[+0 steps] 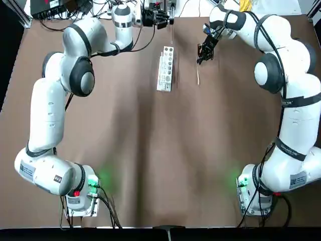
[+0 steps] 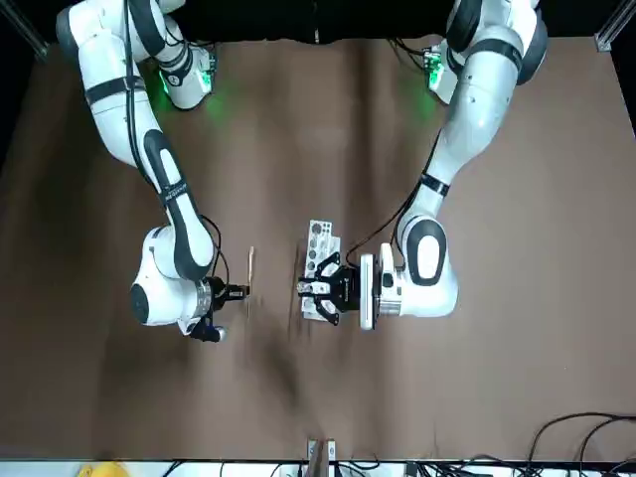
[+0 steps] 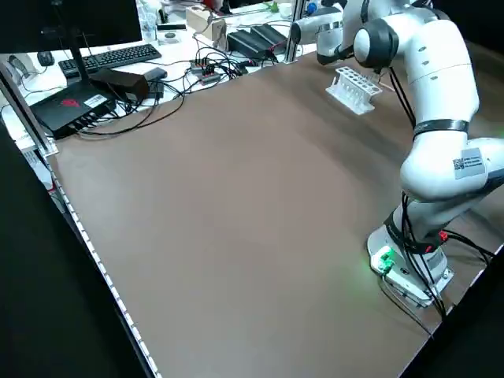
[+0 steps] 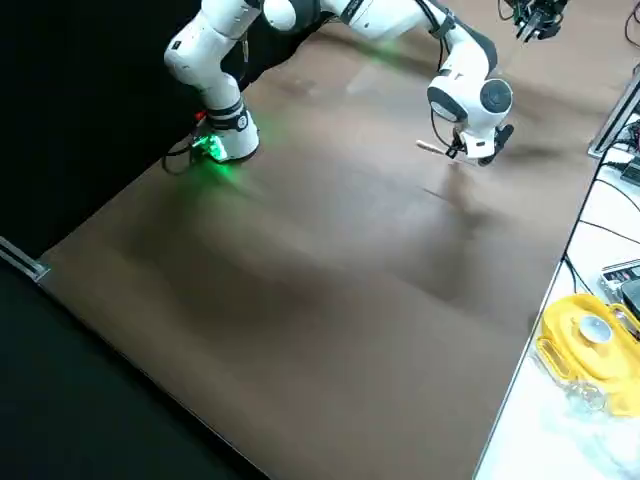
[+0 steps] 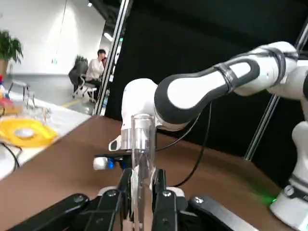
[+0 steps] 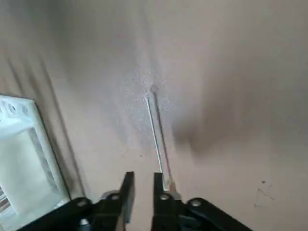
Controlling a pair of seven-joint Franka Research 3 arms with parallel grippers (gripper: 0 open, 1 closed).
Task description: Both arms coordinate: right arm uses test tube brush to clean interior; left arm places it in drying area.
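My left gripper (image 5: 142,185) is shut on a clear test tube (image 5: 142,139) that stands up between its fingers. In the top view this gripper (image 1: 168,18) hangs at the table's far edge, just beyond the white holed rack (image 1: 165,69). The test tube brush (image 1: 198,76) is a thin pale stick lying flat on the brown table, to the right of the rack. My right gripper (image 1: 203,57) hovers low over the brush's far end. In the right wrist view its fingers (image 6: 143,185) stand a narrow gap apart, with the brush (image 6: 155,130) on the table beside one fingertip and nothing gripped.
The rack (image 6: 19,154) lies close beside the right gripper. Cables, a keyboard and boxes (image 3: 118,67) crowd the bench past the far edge. A yellow object (image 4: 585,345) sits on the side bench. A person (image 5: 96,67) sits far off in the room.
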